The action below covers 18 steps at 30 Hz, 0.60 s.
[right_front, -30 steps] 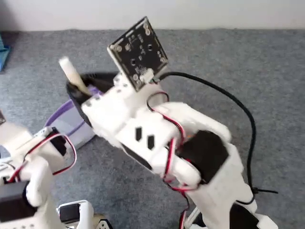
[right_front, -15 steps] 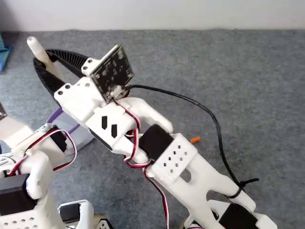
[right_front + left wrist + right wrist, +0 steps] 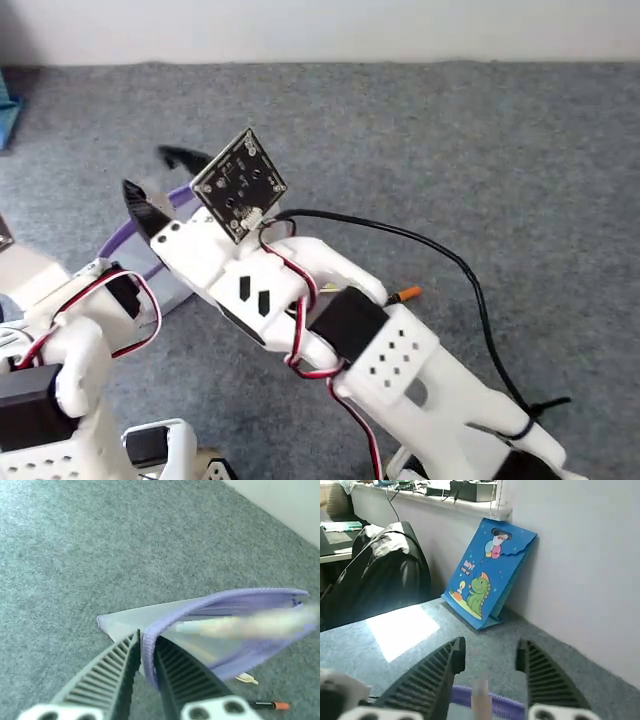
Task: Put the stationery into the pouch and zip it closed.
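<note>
the left gripper is clamped on the purple zip edge of the pouch, pinching it at one end of the mouth and propping it open. the pouch sits toward the left edge of the table, just in front of the left arm. the right gripper hangs above the mouth with its jaws wide apart. a pale stick lies below them across the opening, free of both jaws. i judge it in or nearly in, so one item counts as delivered. an orange-tipped pen lies on the table outside the pouch, with a small white thing closer to it. more loading is left, and the zip is not yet closed.
</note>
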Tool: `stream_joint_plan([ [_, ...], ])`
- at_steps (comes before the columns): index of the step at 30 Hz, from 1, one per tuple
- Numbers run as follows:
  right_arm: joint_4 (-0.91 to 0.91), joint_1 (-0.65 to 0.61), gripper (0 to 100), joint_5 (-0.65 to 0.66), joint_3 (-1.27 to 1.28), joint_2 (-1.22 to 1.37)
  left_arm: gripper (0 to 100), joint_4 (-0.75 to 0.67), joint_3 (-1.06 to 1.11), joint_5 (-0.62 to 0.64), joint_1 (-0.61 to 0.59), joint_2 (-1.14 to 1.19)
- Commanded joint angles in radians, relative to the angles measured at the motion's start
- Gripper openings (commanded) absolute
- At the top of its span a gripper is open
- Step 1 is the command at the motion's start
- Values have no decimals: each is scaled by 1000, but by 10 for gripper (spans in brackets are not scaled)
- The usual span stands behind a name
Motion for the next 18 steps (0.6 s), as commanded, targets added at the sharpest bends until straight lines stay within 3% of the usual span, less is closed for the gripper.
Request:
stream_joint_plan([
  [1,61,13,246,9,-11,-84,13,15,-31,9,2,11],
  [7,338,125,139,2,-43,-157,13,15,-31,9,-2,9],
  [18,895,593,127,-278,-26,-10,13,15,-31,9,-2,9],
])
